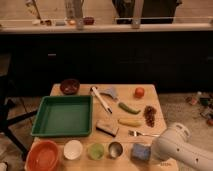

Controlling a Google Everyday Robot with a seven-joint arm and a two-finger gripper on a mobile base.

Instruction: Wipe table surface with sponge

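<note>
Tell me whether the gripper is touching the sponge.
Cannot tell: in the camera view the arm hides the gripper beside the sponge.

No text, label, brand, number or sign can be read anywhere.
</note>
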